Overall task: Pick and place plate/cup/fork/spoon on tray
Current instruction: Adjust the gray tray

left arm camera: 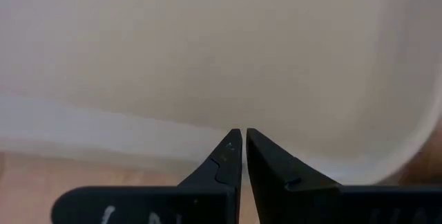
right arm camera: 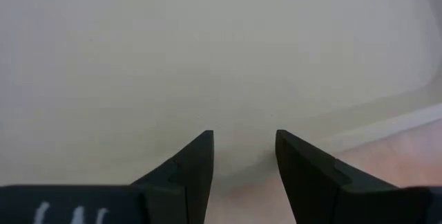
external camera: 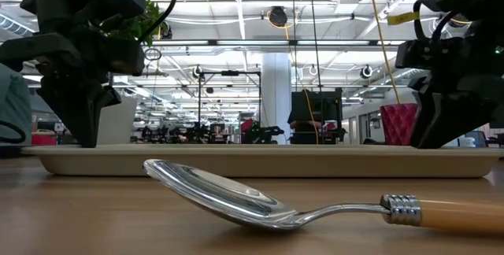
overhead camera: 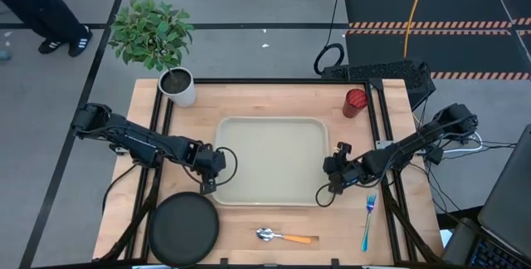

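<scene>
Both arms reach in low from the sides of the tabletop (overhead camera: 249,99) toward the tray (overhead camera: 270,128). The left end effector (overhead camera: 217,163) sits at the tray's left rim near its front corner, its fingers (left arm camera: 228,158) pressed almost together with only a sliver between them, gripping nothing. The right end effector (overhead camera: 332,169) sits at the tray's right rim near its front corner, its fingers (right arm camera: 197,158) parted with a clear gap, also holding nothing.

The tray lies in the middle of the tabletop with nothing on it. The plate (overhead camera: 183,228) rests at the front left corner, bare. The cup (overhead camera: 355,102) stands upright beyond the tray's far right corner. The spoon (overhead camera: 284,237) lies in front of the tray, the fork (overhead camera: 367,221) to its right.
</scene>
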You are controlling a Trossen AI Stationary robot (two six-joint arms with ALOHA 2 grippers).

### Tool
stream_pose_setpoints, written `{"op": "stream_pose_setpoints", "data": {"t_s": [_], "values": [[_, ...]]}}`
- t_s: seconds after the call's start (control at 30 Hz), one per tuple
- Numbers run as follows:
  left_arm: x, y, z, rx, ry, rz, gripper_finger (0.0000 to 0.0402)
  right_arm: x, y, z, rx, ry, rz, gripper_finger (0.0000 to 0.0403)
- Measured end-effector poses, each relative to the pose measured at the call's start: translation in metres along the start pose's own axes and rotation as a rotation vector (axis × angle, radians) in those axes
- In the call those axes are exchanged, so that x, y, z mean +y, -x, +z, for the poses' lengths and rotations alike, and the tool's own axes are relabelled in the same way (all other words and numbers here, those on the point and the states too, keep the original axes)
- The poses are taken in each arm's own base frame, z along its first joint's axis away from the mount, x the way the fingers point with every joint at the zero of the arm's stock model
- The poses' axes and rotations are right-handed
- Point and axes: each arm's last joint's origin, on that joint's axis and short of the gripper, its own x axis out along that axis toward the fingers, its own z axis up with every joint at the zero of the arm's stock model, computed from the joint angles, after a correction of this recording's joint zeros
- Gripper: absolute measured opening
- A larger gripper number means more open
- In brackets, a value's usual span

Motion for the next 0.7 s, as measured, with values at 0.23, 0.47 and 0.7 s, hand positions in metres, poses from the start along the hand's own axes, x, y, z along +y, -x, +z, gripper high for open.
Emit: {"op": "stream_pose_setpoints", "data": {"t_s": [0.23, 0.47, 0.7], "values": [[-0.0002, 0.0002, 0.0004, -0.002, -0.005, -0.002, 0.0026, -0.0011, -0.0004, -0.0002, 0.007, -0.003, -0.005, 0.0148], [-0.0003, 0.0003, 0.0004, -0.001, -0.03, -0.003, 0.0026, -0.0007, -0.0004, 0.0004, 0.002, -0.008, -0.001, 0.0148], [-0.0003, 0.0003, 0.0002, 0.001, -0.034, -0.005, 0.0026, -0.0008, 0.0012, 0.0013, -0.008, -0.014, 0.011, 0.0148]]}}
